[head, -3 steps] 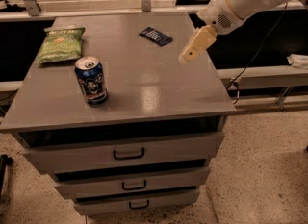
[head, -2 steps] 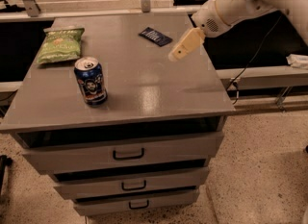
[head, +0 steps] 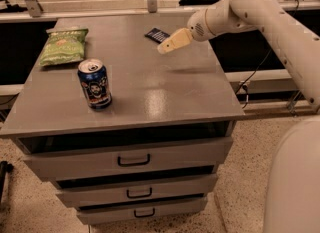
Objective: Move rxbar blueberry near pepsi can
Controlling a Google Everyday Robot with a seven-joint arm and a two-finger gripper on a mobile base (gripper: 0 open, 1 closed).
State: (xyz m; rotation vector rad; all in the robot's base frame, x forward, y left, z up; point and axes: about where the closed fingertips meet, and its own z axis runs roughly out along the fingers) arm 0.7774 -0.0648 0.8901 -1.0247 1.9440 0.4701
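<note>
The pincer (head: 164,48), open or closed I cannot tell, is hovering just beside the rxbar blueberry (head: 155,34) lying flat near the counter's (head: 165,102) far edge, probably needing a low, squared descent; the pepsi can (head: 94,83) is standing well apart, front-left.

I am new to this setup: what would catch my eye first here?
The big white robot arm reaching in from the right stands out first, its tan claw hovering above the back of the grey drawer cabinet, close to the small flat dark navy wrapped bar. Next comes the upright blue drink can with a silver top near the front left edge, and behind it the green chip bag at the back left corner.
</note>
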